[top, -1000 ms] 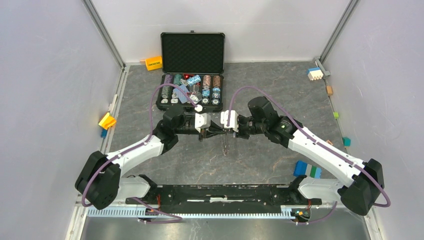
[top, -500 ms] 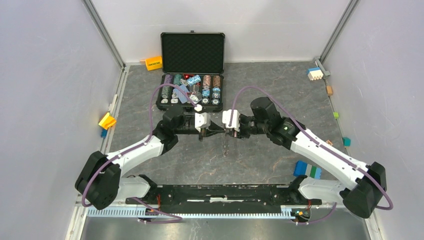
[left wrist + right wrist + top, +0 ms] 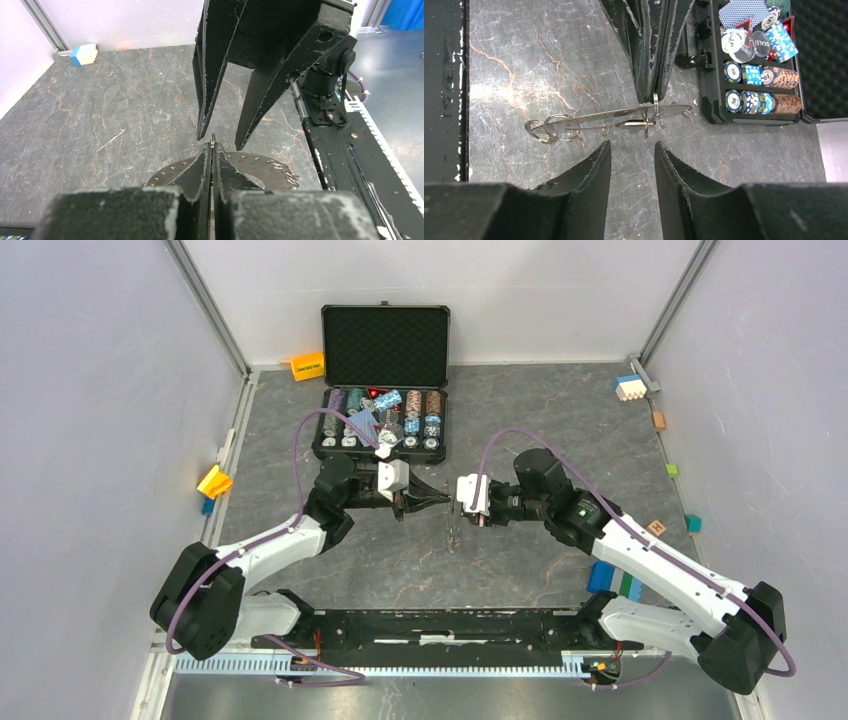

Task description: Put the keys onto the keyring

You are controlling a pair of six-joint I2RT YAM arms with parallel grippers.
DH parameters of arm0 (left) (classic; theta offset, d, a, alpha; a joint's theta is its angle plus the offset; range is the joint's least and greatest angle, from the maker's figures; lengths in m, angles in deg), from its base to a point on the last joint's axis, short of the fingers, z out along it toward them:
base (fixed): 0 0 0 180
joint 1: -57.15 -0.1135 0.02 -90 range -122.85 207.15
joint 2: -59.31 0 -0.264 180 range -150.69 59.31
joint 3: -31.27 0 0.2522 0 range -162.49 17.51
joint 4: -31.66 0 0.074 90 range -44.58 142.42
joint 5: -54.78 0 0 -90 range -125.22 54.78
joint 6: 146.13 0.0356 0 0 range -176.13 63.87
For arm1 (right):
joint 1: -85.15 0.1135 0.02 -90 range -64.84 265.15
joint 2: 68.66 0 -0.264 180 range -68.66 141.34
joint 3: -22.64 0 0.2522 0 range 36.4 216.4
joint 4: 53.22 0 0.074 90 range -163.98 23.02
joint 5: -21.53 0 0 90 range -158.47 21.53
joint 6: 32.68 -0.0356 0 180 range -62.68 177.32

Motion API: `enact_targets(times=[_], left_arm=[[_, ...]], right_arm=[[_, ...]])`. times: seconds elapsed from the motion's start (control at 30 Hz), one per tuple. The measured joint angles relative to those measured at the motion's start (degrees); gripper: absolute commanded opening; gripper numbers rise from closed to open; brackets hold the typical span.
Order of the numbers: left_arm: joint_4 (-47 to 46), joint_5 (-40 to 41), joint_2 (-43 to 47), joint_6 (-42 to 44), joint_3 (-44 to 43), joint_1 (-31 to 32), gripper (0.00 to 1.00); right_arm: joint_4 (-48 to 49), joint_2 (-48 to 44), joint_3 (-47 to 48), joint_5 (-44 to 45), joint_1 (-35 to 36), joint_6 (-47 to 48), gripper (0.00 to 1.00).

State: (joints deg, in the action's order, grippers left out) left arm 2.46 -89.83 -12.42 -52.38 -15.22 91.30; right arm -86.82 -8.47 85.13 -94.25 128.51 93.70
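Right wrist view is showing the left gripper point(image 3: 651, 97) coming in from directly ahead of the right gripper point(image 3: 631, 150), tip facing tip, with only a short gap between them. The left gripper is clenching its fingers tightly on the keyring point(image 3: 599, 120), pinching a small wire loop point(image 3: 655, 104) that is threading the ring's edge. The keyring is hanging just below those closed fingertips and is showing edge-on as a thin grey strip, lying crosswise just beyond the right fingertips. A cluster of small split rings point(image 3: 549, 130) is dangling at the end of the strip, off to one side of the right gripper. A tiny dark piece point(image 3: 636, 123) is lying against the strip right under the loop; whether it is one of the keys is too small to tell.

The right gripper is standing released, its fingers spread apart and grasping nothing, with the keyring lying just past the gap between them and not touching either finger.

Beyond the left gripper, an open black case point(image 3: 706, 75) is sitting on the grey stone table point(image 3: 524, 75), holding rows of poker chips point(image 3: 754, 75).
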Motion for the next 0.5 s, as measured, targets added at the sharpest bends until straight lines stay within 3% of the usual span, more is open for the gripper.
enact_targets(times=[0.23, 0.5], left_arm=[[-2.8, -1.38, -0.35, -2.82, 0.33, -0.04, 0.02], [-4.35, -1.44, -1.01, -4.52, 0.37, -0.07, 0.02]], right_arm=[[1.25, 0.5, 0.0, -0.28, -0.02, 0.22, 0.38], [1.99, 0.55, 0.0, -1.64, -0.02, 0.55, 0.25]])
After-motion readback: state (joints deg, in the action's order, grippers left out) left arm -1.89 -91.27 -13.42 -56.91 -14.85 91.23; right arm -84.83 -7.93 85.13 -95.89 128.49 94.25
